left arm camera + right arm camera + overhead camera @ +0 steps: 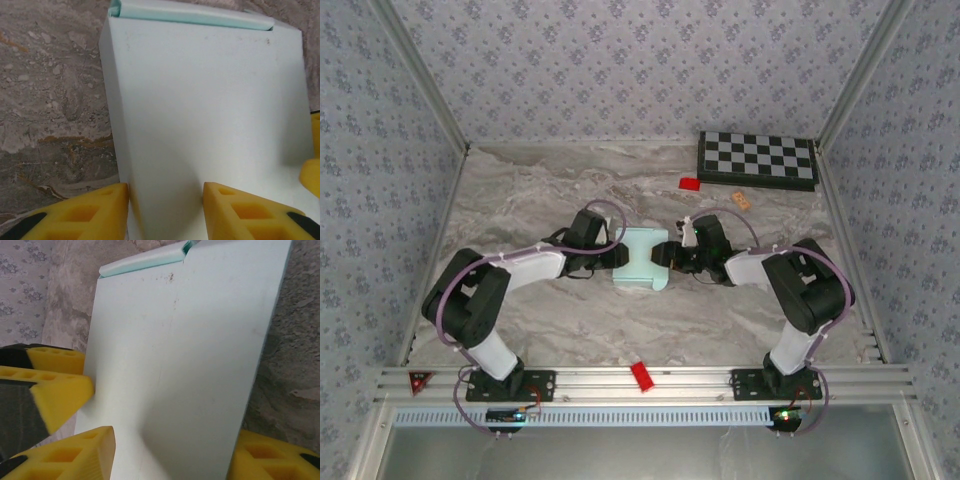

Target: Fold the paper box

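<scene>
The paper box (pixel 642 258) is a pale light-blue flat box in the middle of the marble table (pixel 520 200), held between both arms. My left gripper (pixel 618 256) comes at it from the left. In the left wrist view the box (pixel 210 100) fills the gap of that gripper (pixel 165 212), one yellow finger against its side edge and the other on its broad face. My right gripper (pixel 671 256) meets the box from the right. In the right wrist view the box (pixel 185 350) sits between the fingers of that gripper (pixel 172 457), with the left gripper's fingers (pixel 55 390) at its far edge.
A black-and-white checkerboard (pixel 757 160) lies at the back right. In front of it are a small red piece (pixel 690 183) and a small orange piece (pixel 741 201). A red tag (pixel 642 376) sits on the front rail. Patterned walls close in the table on three sides.
</scene>
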Motion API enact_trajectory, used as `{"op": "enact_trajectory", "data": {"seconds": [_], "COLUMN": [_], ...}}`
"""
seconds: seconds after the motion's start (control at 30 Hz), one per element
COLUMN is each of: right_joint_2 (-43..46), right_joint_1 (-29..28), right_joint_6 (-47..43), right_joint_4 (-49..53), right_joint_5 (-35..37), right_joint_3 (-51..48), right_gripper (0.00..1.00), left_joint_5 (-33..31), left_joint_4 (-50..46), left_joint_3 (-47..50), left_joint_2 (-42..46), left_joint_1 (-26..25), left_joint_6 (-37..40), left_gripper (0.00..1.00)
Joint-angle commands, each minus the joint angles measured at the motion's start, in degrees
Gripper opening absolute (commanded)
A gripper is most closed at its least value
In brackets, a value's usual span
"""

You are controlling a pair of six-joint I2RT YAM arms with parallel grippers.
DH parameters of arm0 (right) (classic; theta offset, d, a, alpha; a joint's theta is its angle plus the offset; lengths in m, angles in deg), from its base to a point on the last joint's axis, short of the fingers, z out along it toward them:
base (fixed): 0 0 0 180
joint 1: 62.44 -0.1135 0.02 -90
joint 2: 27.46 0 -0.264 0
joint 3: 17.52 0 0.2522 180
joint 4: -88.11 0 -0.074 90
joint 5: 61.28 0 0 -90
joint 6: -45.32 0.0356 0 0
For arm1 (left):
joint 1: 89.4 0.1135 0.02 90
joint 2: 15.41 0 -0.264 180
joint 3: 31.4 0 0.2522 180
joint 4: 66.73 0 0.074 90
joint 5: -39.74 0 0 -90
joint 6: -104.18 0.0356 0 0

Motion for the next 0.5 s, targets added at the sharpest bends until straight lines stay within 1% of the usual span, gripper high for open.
{"op": "enact_trajectory", "data": {"seconds": [0.0,0.1,0.27,0.47], "right_joint_2": [-0.5,0.3,3.2,7.7], "right_joint_1": [-0.1,-0.3,-1.1,-1.4], "right_joint_6": [0.5,0.3,-1.3,-2.6], "right_joint_4": [-2.1,-2.7,-2.0,0.9], "right_joint_5": [-2.9,-3.2,-2.3,0.8], "right_joint_3": [1.6,1.3,0.6,-0.2], "right_gripper": [0.52,0.5,0.5,0.5], "left_joint_5": [1.3,2.4,5.0,7.5], "left_joint_4": [-0.1,1.1,2.9,6.1], "left_joint_3": [-1.7,-1.4,-1.8,-1.4], "left_joint_2": [-1.2,-1.7,-3.2,-4.5], "left_joint_1": [0.1,0.1,0.1,0.1], "left_joint_6": [0.7,0.6,0.2,-1.5], "left_gripper": [0.43,0.43,0.45,0.51]}}
